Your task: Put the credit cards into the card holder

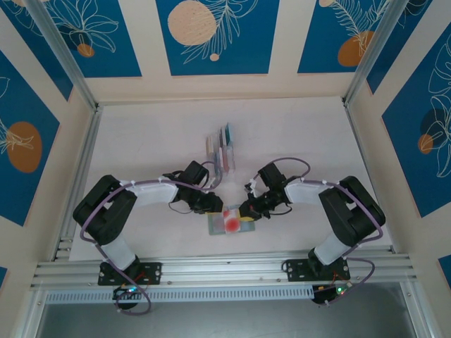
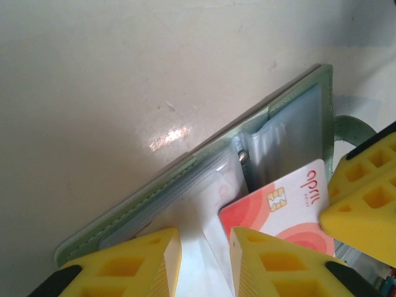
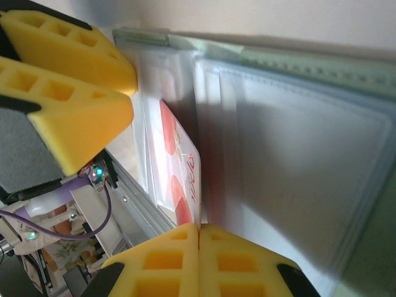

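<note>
White tabletop (image 1: 141,141) walled by blue leaf-print panels carried the open card holder (image 1: 217,228) near the front edge, with a clear card rack (image 1: 224,146) behind it. The left gripper (image 1: 213,206) and right gripper (image 1: 246,210) met over the holder. From the left wrist, the left gripper's fingers (image 2: 272,260) stood narrowly apart, over a pale pocket leaf beside the red credit card (image 2: 278,213). From the right wrist, the right gripper's fingers (image 3: 247,260) pressed together, pinching that card's edge against the holder's clear pockets.

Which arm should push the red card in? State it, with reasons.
Right: the right gripper is shut on the red card, already at the card holder; the left gripper is part open at its pocket sleeve.
</note>
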You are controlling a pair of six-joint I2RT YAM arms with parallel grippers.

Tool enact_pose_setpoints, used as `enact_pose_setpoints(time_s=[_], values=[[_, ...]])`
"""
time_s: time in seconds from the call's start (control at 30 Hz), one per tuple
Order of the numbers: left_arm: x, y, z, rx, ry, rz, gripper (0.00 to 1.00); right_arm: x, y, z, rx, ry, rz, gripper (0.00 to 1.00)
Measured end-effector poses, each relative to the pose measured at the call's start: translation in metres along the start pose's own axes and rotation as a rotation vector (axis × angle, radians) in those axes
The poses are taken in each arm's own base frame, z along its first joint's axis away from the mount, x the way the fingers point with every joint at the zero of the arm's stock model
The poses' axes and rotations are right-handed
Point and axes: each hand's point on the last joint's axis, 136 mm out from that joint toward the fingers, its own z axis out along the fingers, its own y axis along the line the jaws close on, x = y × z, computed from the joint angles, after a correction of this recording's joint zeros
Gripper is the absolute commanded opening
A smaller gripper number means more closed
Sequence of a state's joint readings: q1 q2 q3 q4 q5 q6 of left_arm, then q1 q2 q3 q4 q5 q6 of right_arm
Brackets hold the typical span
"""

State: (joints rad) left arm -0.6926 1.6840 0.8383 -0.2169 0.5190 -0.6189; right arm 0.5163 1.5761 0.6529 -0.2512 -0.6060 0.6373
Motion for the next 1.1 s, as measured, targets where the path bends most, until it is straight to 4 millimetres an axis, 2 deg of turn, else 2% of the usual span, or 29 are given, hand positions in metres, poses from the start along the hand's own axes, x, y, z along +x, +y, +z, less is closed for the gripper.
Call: enact_pose_setpoints(time_s=[0.47, 1.1], values=[[0.0003, 0.0002, -0.0003, 0.004, -0.008, 0.006, 0.29, 0.0102, -0.0029, -0.0067, 0.008, 0.006, 0.03, 0.0], [0.0003, 0.0007, -0.0002, 0.004, -0.012, 0.008, 0.29, 0.0059, -0.0009, -0.0035, -0.005, 0.033, 0.077, 0.0]])
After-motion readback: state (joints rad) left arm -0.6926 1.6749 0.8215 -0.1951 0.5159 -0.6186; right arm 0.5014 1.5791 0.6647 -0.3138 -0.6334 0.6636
